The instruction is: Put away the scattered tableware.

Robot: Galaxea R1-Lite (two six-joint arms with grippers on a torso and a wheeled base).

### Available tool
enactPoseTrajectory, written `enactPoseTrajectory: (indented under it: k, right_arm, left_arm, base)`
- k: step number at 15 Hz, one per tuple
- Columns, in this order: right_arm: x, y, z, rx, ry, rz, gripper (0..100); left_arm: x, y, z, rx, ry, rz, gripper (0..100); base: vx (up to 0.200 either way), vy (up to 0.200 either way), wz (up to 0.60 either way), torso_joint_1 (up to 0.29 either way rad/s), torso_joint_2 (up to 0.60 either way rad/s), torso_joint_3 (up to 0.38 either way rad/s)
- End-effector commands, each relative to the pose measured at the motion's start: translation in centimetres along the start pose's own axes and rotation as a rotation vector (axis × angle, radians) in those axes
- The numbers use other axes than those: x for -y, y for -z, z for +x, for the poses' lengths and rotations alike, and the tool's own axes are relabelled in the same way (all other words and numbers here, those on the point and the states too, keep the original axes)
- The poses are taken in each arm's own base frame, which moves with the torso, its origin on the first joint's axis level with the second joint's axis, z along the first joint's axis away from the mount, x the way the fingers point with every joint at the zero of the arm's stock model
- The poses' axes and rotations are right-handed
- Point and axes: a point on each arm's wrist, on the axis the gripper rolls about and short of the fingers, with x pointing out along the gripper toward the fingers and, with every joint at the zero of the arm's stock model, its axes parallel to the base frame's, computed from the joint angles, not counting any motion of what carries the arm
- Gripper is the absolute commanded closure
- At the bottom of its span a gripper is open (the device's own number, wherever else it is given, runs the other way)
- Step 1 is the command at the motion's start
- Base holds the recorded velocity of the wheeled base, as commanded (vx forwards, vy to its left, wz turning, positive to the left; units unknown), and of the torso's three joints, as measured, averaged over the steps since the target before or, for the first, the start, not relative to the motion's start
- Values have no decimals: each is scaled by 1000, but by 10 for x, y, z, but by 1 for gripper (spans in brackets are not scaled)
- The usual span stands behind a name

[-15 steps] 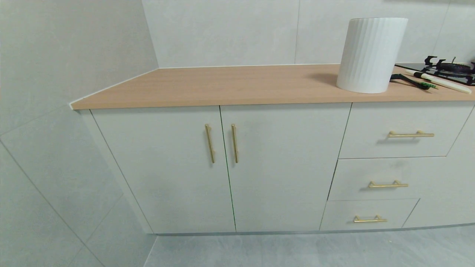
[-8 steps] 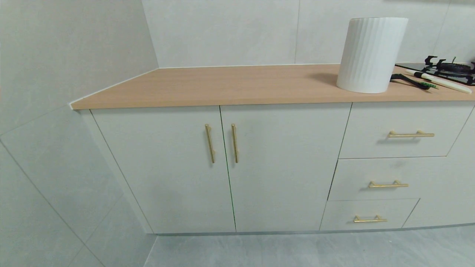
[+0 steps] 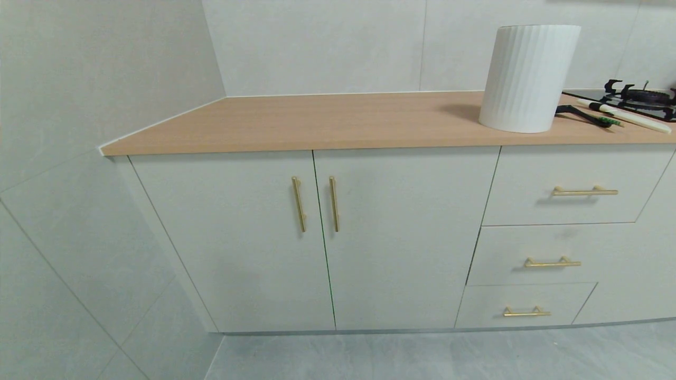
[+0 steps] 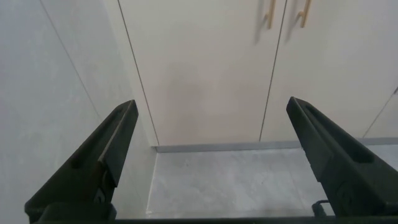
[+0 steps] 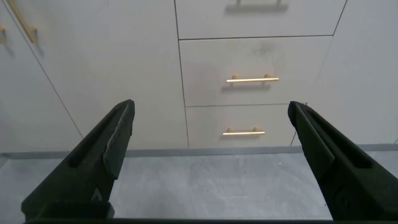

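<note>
In the head view you see a black utensil [image 3: 581, 113] and a white-handled utensil [image 3: 628, 117] lying on the countertop [image 3: 317, 121], just beside the white ribbed holder [image 3: 528, 79] and near the stove [image 3: 641, 96]. In the left wrist view, your left gripper [image 4: 210, 106] is spread wide with nothing in it, facing the cabinet doors [image 4: 205, 62]. In the right wrist view, your right gripper [image 5: 211, 104] is spread just as wide and holds nothing, facing the drawers [image 5: 261, 68].
</note>
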Motion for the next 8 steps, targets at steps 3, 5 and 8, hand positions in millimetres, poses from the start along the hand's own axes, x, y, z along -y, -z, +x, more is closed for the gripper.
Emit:
enactPoseTrajectory:
  k: [3, 5, 8]
  right_arm:
    - [0, 0, 0, -4, 1, 5, 0]
    - [0, 0, 0, -4, 1, 10, 0]
    - [0, 0, 0, -4, -1, 10, 0]
  left_arm:
    - [0, 0, 0, -1, -1, -5, 0]
    - [0, 0, 0, 0, -1, -5, 0]
    - [0, 0, 0, 0, -1, -5, 0]
  base:
    - [0, 0, 0, 0, 0, 0]
    - [0, 0, 0, 0, 0, 0]
    - [0, 0, 0, 0, 0, 0]
